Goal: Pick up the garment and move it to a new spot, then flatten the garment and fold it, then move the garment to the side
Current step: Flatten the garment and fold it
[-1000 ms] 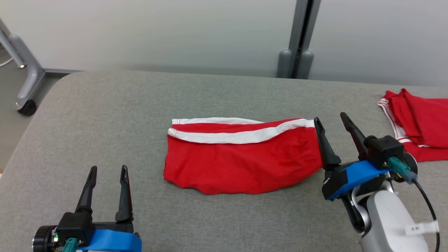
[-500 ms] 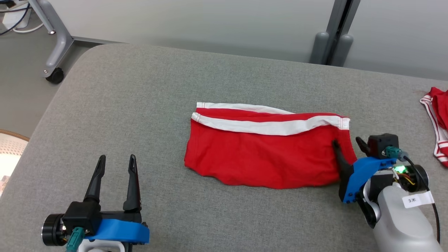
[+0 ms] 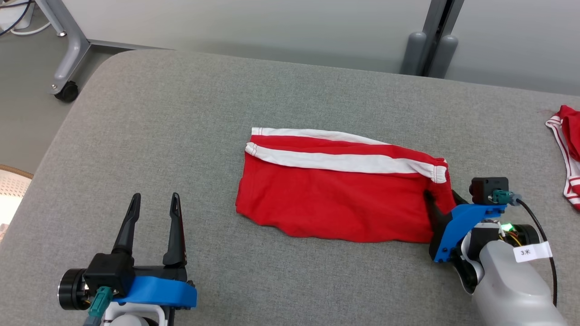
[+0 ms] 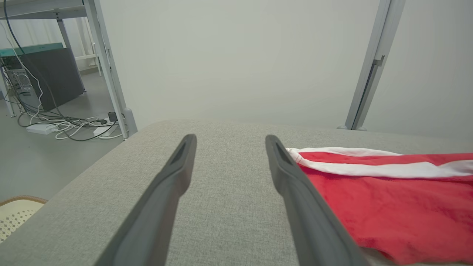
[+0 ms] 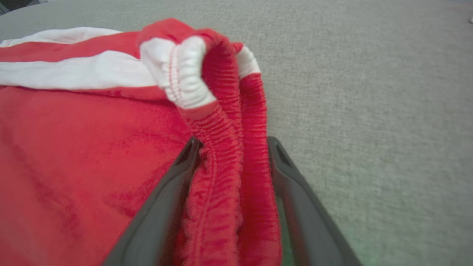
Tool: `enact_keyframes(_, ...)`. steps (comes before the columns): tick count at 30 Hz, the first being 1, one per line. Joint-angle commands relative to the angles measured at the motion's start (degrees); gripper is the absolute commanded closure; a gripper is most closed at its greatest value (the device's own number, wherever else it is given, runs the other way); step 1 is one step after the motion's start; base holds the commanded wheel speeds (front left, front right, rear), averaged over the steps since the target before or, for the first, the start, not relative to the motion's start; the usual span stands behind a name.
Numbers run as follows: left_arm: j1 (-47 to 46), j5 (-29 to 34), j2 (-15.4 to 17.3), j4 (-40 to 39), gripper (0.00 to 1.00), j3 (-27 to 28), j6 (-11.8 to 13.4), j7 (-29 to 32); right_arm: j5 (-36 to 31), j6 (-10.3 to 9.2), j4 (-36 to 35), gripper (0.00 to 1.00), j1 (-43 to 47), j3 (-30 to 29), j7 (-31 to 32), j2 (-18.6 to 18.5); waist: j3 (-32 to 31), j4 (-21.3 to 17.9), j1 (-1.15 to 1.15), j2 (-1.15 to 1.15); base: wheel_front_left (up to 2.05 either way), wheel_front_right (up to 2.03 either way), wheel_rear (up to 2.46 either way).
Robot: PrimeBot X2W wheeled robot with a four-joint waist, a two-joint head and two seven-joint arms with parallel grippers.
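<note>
A red garment (image 3: pixel 335 199) with white stripes lies flat in the middle of the grey table (image 3: pixel 181 113). It also shows in the left wrist view as red cloth (image 4: pixel 388 192). My right gripper (image 3: pixel 442 199) sits low at its right end. In the right wrist view the elastic waistband (image 5: pixel 221 122) stands bunched up between the two fingers of that gripper (image 5: pixel 232 144), which are spread slightly less wide than the left ones. My left gripper (image 3: pixel 154 199) is open at the front left, off the cloth, with bare table between its fingers (image 4: pixel 229 138).
A second red garment (image 3: pixel 568 149) with white trim lies at the table's right edge. A cart leg with a caster (image 3: pixel 68 90) stands on the floor at the back left. A grey post (image 3: pixel 430 40) rises behind the table. Something wicker (image 3: pixel 13 190) sits at the left.
The head camera has shifted. My right gripper has come down onto the garment's right end, and the waistband now bunches up between its fingers. The left gripper has stayed put.
</note>
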Motion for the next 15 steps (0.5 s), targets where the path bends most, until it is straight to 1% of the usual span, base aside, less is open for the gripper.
enact_keyframes(1,-0.81,-0.05,-0.07,0.14,0.0,0.22,-0.16,-0.22,0.84,0.0,1.08,0.95,-0.24,0.59,0.44,0.33,0.12,0.04,-0.01,0.0,0.0,0.0,0.0)
enact_keyframes(2,-1.0,-0.03,-0.11,0.17,0.0,0.27,-0.21,-0.22,1.44,0.0,1.46,1.0,-0.66,1.15,0.49,0.06,0.16,0.05,-0.01,0.0,0.0,0.0,0.0)
enact_keyframes(5,-0.95,0.0,-0.2,0.4,0.0,0.63,-0.33,-0.22,3.5,0.0,1.86,1.0,-1.65,2.67,0.11,-0.89,-0.09,-0.21,-0.01,0.0,0.0,0.0,0.0)
enact_keyframes(9,0.17,0.21,-0.27,0.63,0.0,1.24,-0.43,-0.22,6.48,-0.04,1.51,1.0,-1.7,5.35,0.28,-3.43,-1.2,-1.08,-0.01,0.0,0.0,0.0,0.0)
enact_keyframes(15,1.42,0.33,-0.3,0.21,0.0,1.67,-0.37,-0.22,10.22,-0.03,-0.43,1.0,0.88,9.98,1.16,-10.1,-2.72,-2.45,-0.01,0.0,0.0,0.0,0.0)
